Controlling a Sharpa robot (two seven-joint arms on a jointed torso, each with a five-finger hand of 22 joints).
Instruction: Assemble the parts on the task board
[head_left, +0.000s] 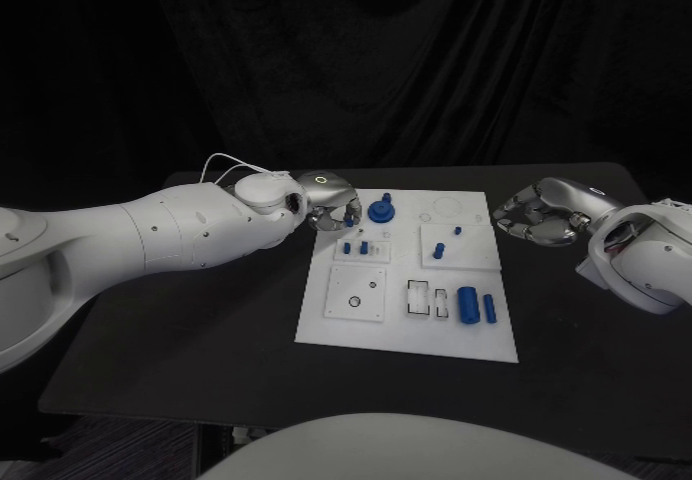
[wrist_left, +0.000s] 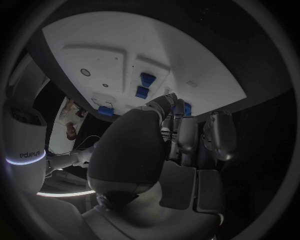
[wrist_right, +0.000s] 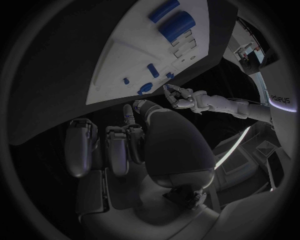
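At far-left part of board (head_left: 408, 335): blue knob (head_left: 381, 210) standing upright, wider than tall, broad base down. Left hand (head_left: 332, 208) just beside it on left, fingers curled in; whether touching knob cannot tell. Risk, as judged: knob tipping or skidding if fingers close off-centre. Near right on board: two blue cylinders (head_left: 476, 303) lying flat, long axes running near-to-far. Right hand (head_left: 541, 213) off board's right edge, fingers curled, holding nothing.
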